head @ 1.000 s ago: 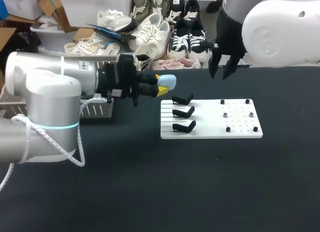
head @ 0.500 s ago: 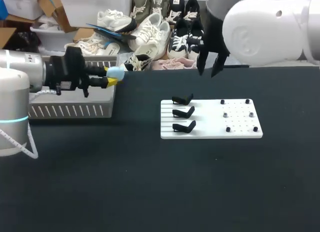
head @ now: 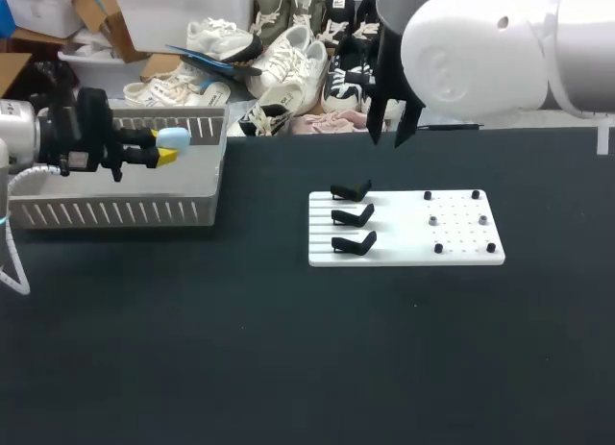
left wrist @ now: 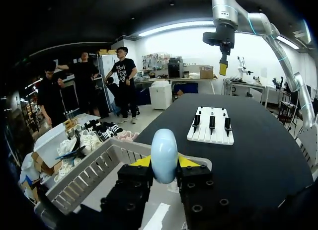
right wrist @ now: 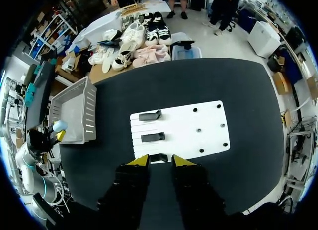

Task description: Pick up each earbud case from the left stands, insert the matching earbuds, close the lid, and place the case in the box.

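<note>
Pinches the case in the left claw above the box. Holds the right claw slightly spread, empty, high over the bench.

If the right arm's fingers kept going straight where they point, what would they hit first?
Most likely the black stand nearest the right gripper, on the white board; how far below it lies is unclear.

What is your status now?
Left gripper shut on case, over box. Right gripper open, high beyond stands. Nothing blocks the box.
</note>
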### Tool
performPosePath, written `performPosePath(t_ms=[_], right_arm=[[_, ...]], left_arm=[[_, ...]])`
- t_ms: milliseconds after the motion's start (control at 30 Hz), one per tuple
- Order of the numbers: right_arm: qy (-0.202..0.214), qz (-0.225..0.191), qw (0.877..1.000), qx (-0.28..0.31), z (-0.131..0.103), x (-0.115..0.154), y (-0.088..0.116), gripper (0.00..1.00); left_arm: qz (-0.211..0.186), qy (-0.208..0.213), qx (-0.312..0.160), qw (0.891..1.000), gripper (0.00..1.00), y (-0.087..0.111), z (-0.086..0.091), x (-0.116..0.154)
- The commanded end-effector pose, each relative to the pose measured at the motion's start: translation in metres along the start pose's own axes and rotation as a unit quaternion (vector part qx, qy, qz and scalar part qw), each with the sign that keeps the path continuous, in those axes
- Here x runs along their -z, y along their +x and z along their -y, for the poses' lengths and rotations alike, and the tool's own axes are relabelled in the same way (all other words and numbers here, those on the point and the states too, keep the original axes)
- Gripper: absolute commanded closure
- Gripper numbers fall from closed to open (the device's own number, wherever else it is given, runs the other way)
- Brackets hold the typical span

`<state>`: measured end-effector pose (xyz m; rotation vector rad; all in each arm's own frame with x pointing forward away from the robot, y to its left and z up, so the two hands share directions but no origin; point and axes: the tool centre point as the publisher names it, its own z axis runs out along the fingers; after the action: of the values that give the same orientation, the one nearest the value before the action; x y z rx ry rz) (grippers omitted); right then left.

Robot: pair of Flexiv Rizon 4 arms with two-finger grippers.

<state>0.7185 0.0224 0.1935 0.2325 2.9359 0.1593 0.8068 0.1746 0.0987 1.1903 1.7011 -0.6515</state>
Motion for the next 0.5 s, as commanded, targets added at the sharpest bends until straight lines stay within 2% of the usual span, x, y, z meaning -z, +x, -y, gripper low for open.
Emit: performPosePath(t_ms=[33, 333, 500], right_arm=[[0.005, -0.004, 1.000, -0.002, -0.004, -0.001, -0.003, 0.75], [0.010, -0.008, 1.000, 0.000, -0.008, -0.004, -0.005, 0.75], [0.012, -0.010, 1.000, -0.001, -0.008, -0.007, -0.004, 0.75]], left_arm=[[-0.007, 0.037, 0.010, 0.999, 1.00, 0.014, -0.017, -0.014], [-0.021, 0.049, 0.037, 0.998, 1.00, 0.036, -0.029, -0.023], [-0.028, 0.061, 0.038, 0.997, 1.00, 0.038, -0.030, -0.030]])
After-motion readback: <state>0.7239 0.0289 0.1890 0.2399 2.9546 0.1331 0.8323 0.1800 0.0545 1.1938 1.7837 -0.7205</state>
